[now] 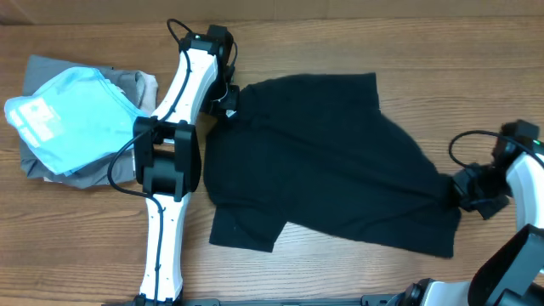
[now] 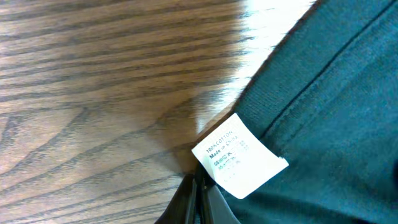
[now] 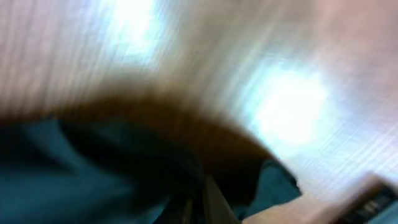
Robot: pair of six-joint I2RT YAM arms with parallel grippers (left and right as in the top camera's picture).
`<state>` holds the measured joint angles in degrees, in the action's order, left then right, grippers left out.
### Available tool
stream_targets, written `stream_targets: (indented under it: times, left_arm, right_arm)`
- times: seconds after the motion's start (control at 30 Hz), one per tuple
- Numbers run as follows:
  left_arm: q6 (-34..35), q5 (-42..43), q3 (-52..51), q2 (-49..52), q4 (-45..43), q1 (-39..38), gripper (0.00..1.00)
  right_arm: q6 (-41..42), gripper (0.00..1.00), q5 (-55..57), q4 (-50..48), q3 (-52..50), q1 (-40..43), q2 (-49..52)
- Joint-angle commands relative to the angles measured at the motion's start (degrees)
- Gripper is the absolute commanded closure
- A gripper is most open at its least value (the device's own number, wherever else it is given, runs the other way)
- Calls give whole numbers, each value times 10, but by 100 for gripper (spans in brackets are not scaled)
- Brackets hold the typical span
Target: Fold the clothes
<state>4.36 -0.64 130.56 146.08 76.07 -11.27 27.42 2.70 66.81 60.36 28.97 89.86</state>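
We see the black T-shirt (image 1: 340,161) spread loosely across the middle of the wooden surface (image 1: 340,34). It is rumpled, not flat, with one sleeve sticking out at the near-left corner.

The left end effector (image 1: 228,100) sits at the shirt's far-left edge, by the neck. In the left wrist view its fingers (image 2: 198,196) are pressed together right at the collar edge. They pinch the fabric just under the white tag (image 2: 239,155), which has small printed text on it and lies flipped out over the collar rib.

The right end effector (image 1: 459,191) is at the shirt's right edge, and the cloth bunches into a point where it meets the fingers. The right wrist view is heavily blurred. We can only make out dark fabric (image 3: 124,168) gathered around the closed fingertips (image 3: 208,202) and pale wood beyond, so we read it as clamped on the shirt.

Far left on the surface lies a light blue garment (image 1: 72,119) with white print. It rests on top of the grey garments (image 1: 140,85), well apart from the shirt. The left arm crosses between them.
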Motion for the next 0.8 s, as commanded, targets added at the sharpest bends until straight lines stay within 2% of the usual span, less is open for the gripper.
stream_targets:
  times: [0.0,0.03,0.17,0.2,0.27,0.37,0.53,0.63,0.77]
  left_arm:
    - [-5,1,16,10,-2,0,96]
    - [-5,1,16,10,-2,0,96]
    - [-14,-4,16,10,4,0,95]
    - [-13,-9,16,10,7,0,94]
    - [-12,-29,16,10,20,1,95]
    - [-2,-65,16,10,34,5,95]
    - [-1,-70,16,10,39,17,96]
    - [-2,-54,25,10,39,22,96]
    - [-36,41,69,10,39,23,90]
  right_arm:
    - [19,96,43,10,4,18,-4]
    - [14,96,43,11,4,19,-4]
    - [12,81,46,5,4,20,-4]
    - [15,81,46,3,4,22,-4]
    - [30,82,46,9,4,30,-4]
    - [29,96,48,30,3,48,-4]
    - [35,95,57,33,-1,95,-4]
    - [19,82,2,11,-1,122,-4]
    - [-94,48,-151,-43,-1,128,-4]
